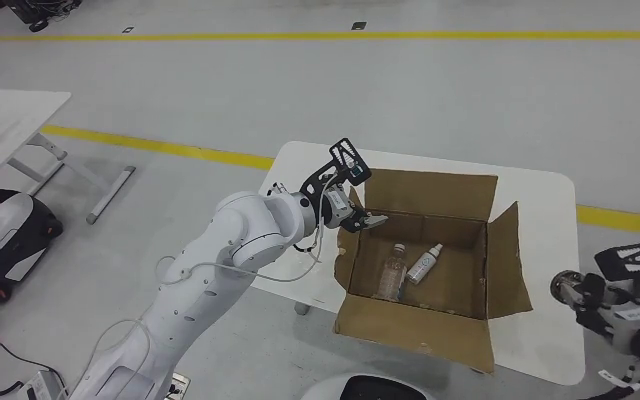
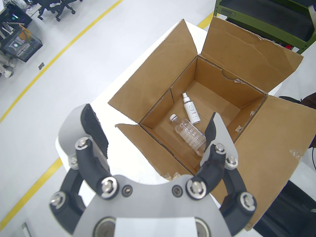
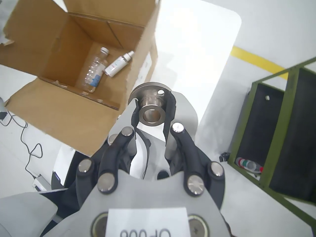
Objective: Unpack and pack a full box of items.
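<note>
Your empty left claw (image 2: 151, 113) gapes wide over the brown cardboard box (image 2: 222, 82). Below it the clear plastic bottle (image 2: 190, 134) and white spray bottle (image 2: 191, 109) touch, so grabbing one may drag both. Your right claw (image 3: 150, 106) clamps a silver flanged metal ring (image 3: 151, 117).

Left gripper (image 1: 358, 188) hangs over the cardboard box, jaws spread wide, empty. Right gripper (image 3: 152, 99), beside the table's right edge, clamps a metal sleeve (image 3: 151, 115).
</note>
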Controlling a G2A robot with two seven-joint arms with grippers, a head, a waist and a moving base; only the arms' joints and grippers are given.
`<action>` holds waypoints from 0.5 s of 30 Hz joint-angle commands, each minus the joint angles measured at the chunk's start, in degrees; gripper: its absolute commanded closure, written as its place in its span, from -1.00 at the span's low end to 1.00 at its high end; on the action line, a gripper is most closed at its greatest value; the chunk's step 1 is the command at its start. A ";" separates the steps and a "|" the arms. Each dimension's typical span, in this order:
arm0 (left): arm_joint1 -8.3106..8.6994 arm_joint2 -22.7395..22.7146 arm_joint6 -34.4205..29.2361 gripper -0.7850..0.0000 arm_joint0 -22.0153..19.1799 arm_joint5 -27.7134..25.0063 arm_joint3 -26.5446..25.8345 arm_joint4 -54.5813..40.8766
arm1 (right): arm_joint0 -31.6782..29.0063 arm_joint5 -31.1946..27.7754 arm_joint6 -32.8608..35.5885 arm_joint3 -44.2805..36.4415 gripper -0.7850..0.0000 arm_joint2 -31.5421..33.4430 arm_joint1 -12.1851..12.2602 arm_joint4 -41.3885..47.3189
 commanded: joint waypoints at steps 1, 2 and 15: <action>0.00 0.00 0.00 -1.00 0.00 0.00 0.00 0.00 | 0.51 -0.59 -0.70 0.07 1.00 -1.02 0.05 1.12; 0.00 0.00 0.00 -1.00 0.00 0.00 0.00 0.00 | 0.91 -0.76 -0.89 0.07 1.00 -1.69 0.08 1.29; 0.00 0.00 0.00 -1.00 0.00 0.00 0.00 0.00 | 10.49 4.73 -4.15 8.94 1.00 -20.72 -0.89 -3.28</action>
